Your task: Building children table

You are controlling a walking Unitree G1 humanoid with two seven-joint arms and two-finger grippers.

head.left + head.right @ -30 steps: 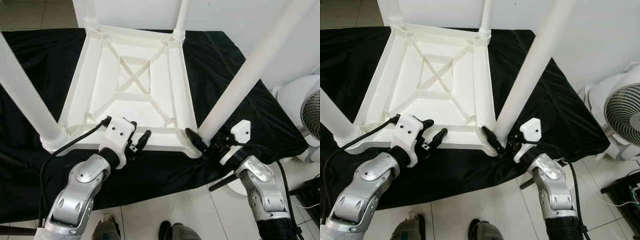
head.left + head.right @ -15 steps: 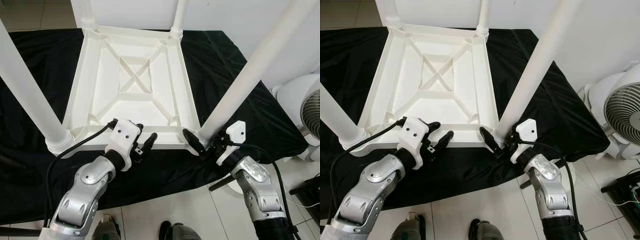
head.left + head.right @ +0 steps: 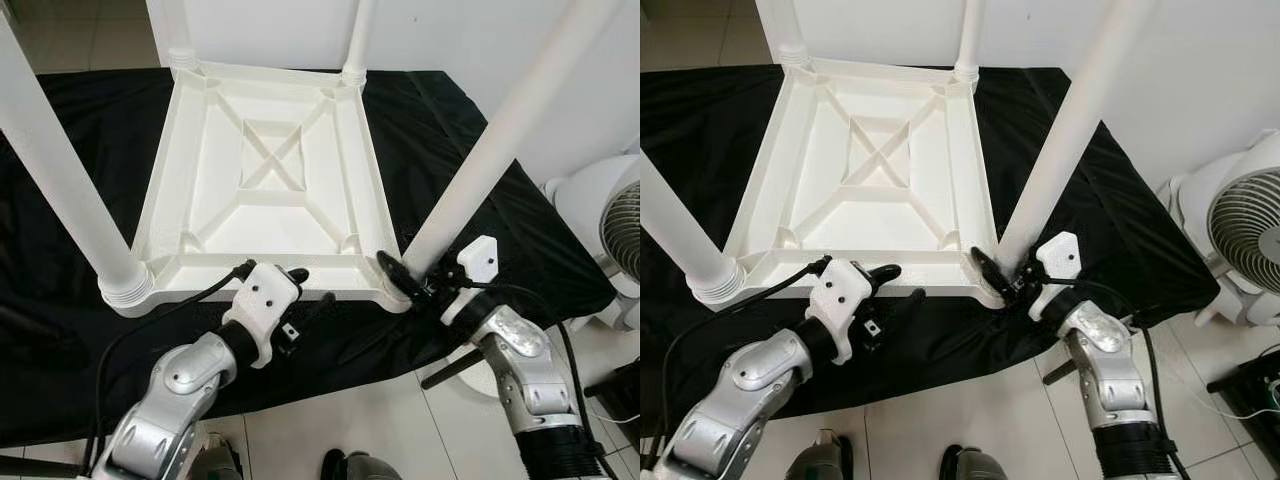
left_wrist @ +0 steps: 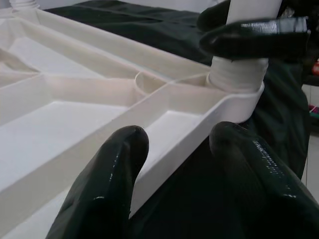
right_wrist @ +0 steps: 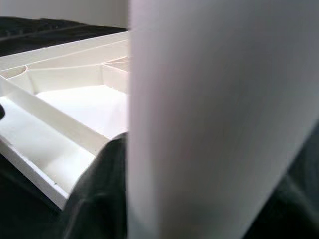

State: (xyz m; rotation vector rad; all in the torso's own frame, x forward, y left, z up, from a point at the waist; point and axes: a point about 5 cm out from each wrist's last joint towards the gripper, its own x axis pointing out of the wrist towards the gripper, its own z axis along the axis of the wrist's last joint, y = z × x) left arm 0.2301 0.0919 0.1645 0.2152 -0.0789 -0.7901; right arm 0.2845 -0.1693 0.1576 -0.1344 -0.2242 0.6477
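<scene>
A white plastic children's table (image 3: 265,190) lies upside down on a black cloth (image 3: 450,130), its four white round legs (image 3: 500,150) pointing up. The right gripper (image 3: 405,285) is clamped around the base of the near right leg at that corner. The left gripper (image 3: 305,295), fingers apart, straddles the table's near rim, one finger (image 4: 107,169) inside and one outside. No writing is legible. A white fan (image 3: 1250,230) stands at the far right.

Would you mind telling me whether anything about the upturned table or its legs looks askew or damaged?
Nothing stands out: the white table lies upside down on the black cloth, four legs seated in its corners. The right gripper holds the near right leg.
</scene>
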